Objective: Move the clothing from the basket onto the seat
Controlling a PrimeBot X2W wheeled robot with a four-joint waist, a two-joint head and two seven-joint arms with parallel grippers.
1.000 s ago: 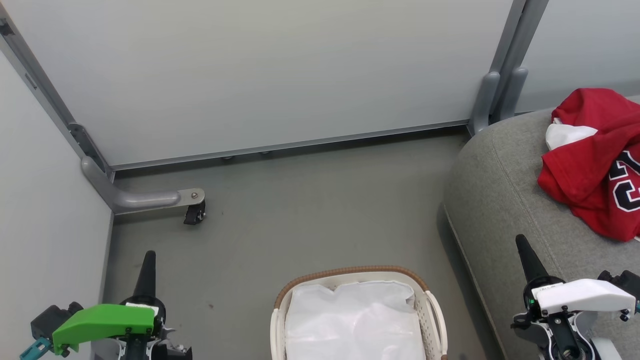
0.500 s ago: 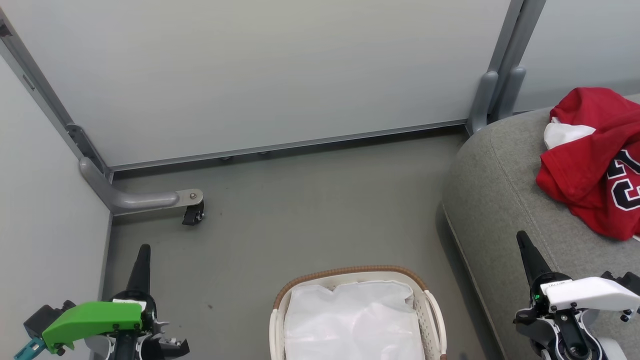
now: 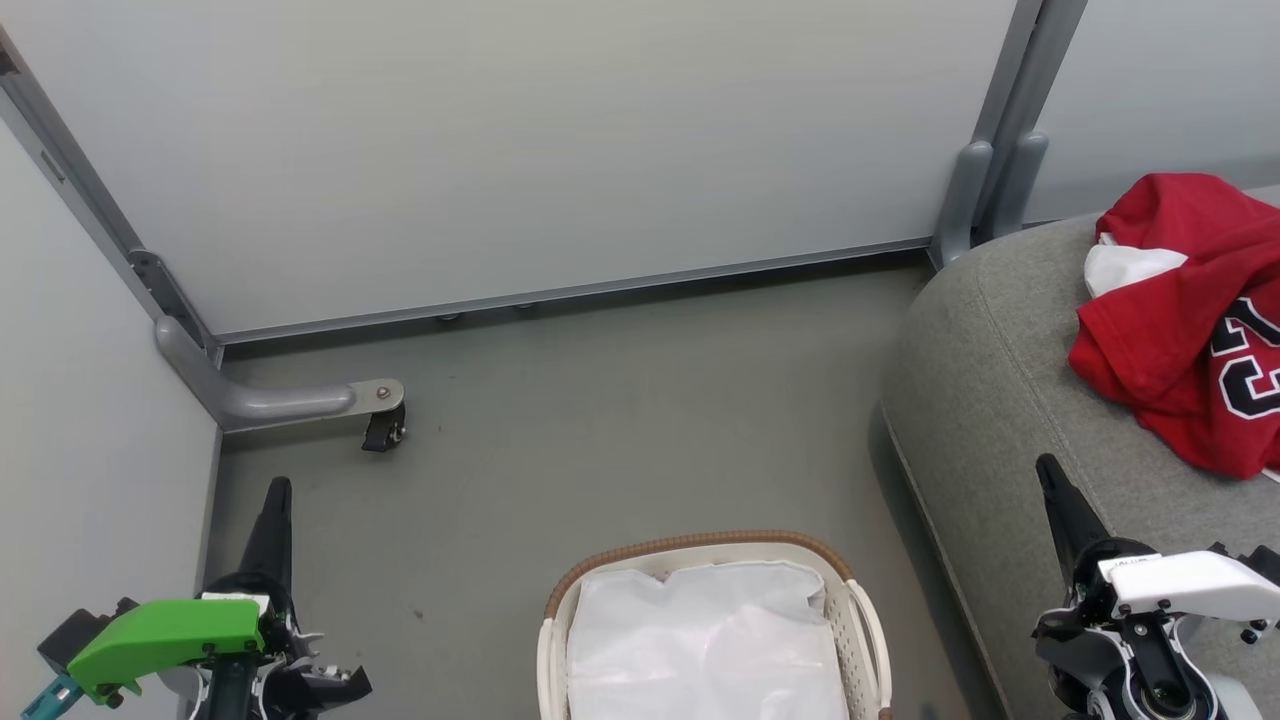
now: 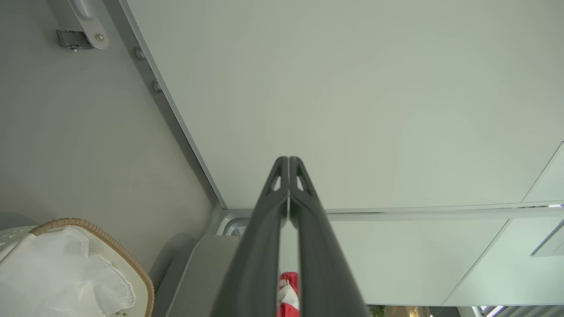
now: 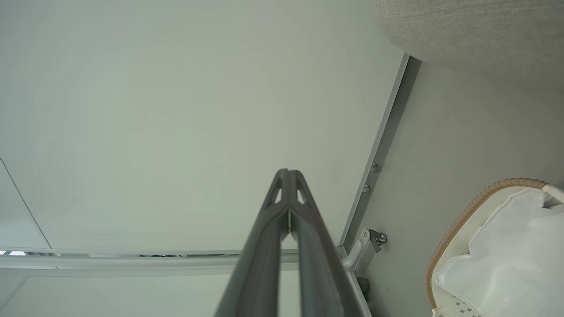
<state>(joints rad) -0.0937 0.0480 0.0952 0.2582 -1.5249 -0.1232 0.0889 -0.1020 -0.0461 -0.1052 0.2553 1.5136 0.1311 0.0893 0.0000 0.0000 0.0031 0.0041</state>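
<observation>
I see my left gripper (image 3: 277, 495) low on the left, above the flat grey floor (image 3: 600, 430); its two long dark fingers point up and away from me, pressed tight together, pinching nothing; my right gripper (image 3: 1050, 475) sits low on the right, over the front edge of the big round light grey cloth seat (image 3: 1000, 400); its fingers lean a little to the left and are pressed together too; the bright red soft jersey with black and white numbers (image 3: 1170, 340) lies in a heap on the seat, past the right gripper and apart from it; the small white plastic basket with a brown rim (image 3: 700, 542) stands on the floor between my two arms; a crinkly white liner sheet (image 3: 710, 640) lies inside it.
</observation>
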